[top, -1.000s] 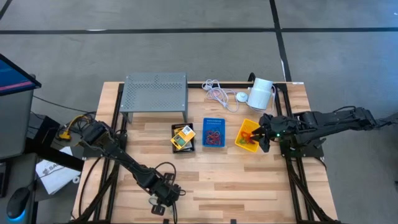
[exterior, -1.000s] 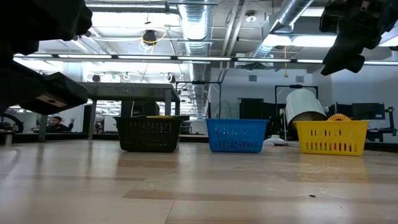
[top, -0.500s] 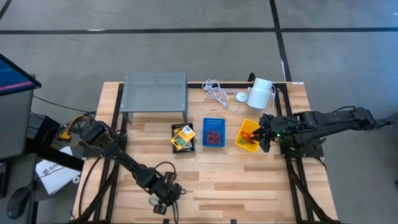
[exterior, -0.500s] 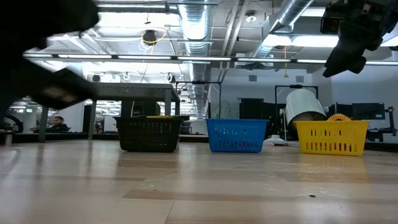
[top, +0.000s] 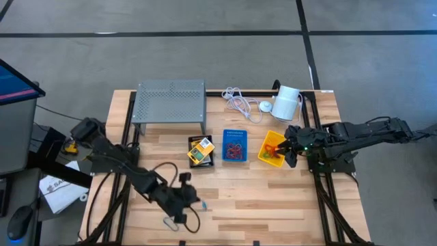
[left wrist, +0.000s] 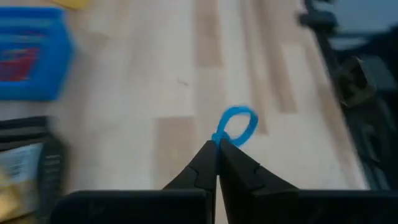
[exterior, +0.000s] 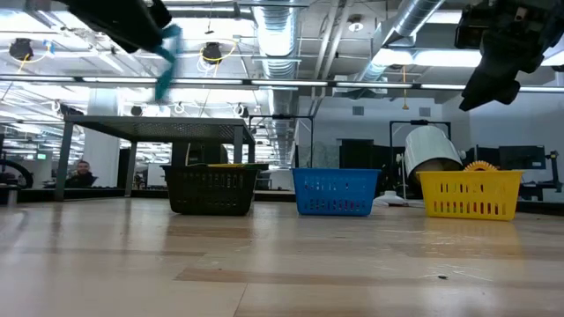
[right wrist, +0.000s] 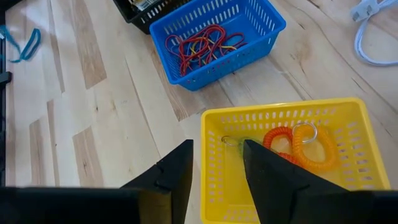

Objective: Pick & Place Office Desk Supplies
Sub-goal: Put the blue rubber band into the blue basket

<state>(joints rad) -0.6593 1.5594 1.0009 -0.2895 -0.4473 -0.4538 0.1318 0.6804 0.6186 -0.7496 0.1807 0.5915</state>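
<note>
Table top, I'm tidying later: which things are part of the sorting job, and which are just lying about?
Job:
blue loop in left claw
black bin
blue bin
yellow bin
right claw

Lying about:
white cable
white cylinder
grey mesh stand

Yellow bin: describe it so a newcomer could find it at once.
On the wooden table, three small bins stand in a row in front of the grey mesh shelf. The yellow bin is the right-hand one, below the right hand, and alone holds orange coils.

Three bins (top: pixel 234 147) in a row before the shelf (top: pixel 171 100)
</note>
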